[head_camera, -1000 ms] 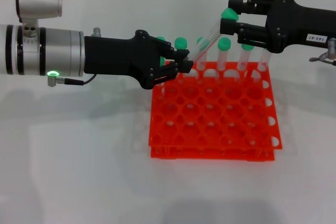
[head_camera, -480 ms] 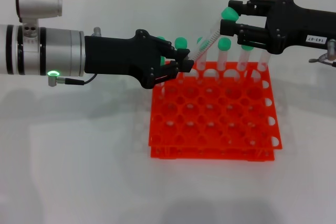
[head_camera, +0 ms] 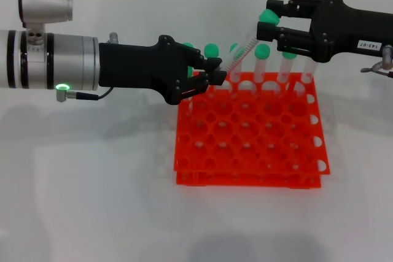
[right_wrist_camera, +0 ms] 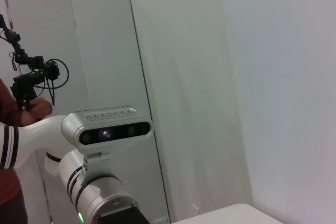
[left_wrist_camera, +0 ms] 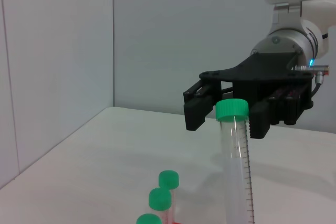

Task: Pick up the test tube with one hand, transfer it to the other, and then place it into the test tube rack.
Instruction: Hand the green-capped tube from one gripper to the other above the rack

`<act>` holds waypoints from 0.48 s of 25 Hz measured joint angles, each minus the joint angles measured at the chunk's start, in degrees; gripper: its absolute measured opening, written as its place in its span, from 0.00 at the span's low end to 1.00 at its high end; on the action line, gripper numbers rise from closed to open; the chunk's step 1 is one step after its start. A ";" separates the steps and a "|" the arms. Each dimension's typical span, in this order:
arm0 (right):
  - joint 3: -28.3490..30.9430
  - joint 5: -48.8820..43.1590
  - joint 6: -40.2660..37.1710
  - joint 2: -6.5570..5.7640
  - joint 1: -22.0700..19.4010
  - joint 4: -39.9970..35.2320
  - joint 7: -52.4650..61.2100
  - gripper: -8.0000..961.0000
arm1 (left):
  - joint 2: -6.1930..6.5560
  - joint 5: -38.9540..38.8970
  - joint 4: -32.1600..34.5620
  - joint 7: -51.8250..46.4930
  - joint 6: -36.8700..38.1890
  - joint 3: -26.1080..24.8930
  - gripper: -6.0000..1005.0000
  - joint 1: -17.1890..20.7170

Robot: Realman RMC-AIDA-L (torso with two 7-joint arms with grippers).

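The test tube hangs tilted above the back of the orange-red test tube rack, green cap up and to the right. My left gripper, unlabelled, is shut on the tube's lower end. My right gripper, with the white numbered sticker, is closed on the green cap, one finger on either side. In the left wrist view the tube stands in front of the right gripper, whose fingers are closed on the cap.
Several other green-capped tubes stand in the rack's back row, close under both grippers; their caps show in the left wrist view. The rack's front rows of holes hold nothing. White table surrounds the rack.
My right gripper has closed on the tube's cap. The left gripper and tube have hardly moved.
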 joint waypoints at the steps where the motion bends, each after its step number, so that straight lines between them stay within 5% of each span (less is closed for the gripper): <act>1: 0.00 0.01 0.00 0.00 0.00 0.00 0.00 0.49 | -0.03 0.00 0.00 0.01 0.00 0.00 0.18 0.00; 12: 0.08 0.27 0.00 0.01 -0.21 -0.01 0.00 0.46 | 0.13 -0.64 0.00 0.30 0.00 -0.07 0.18 0.12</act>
